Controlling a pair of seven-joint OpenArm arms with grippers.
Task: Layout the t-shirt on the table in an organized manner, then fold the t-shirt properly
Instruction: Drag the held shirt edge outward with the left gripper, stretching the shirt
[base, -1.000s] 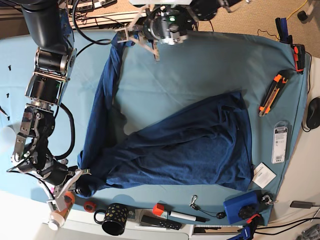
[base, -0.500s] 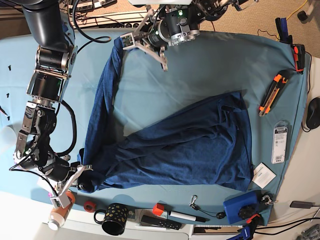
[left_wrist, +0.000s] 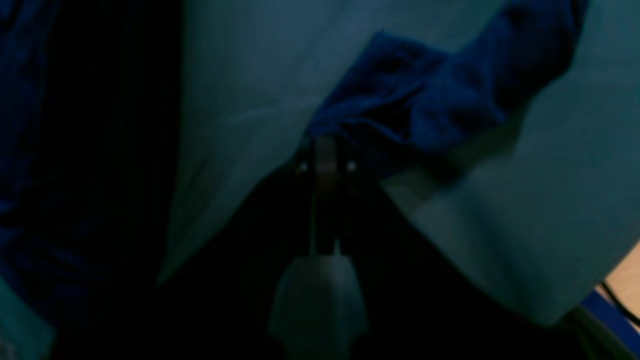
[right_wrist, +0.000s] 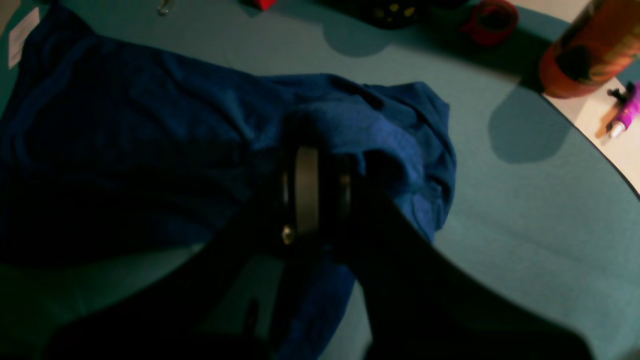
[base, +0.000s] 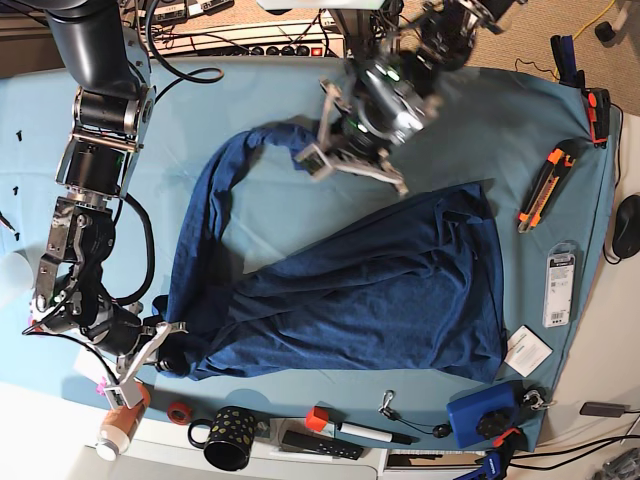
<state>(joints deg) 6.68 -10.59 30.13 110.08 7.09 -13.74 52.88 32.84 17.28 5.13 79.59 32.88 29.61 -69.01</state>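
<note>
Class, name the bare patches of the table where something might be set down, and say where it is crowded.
Bare teal table lies left of the t-shirt, and in the pocket between its raised strip and spread body. The far right stretch, toward the orange knife, is also free. The near edge is crowded: mug, marker, blue case.

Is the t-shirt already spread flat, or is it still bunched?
Still bunched. The t-shirt lies creased, one part stretched as a narrow band between the left gripper and right gripper.
</note>
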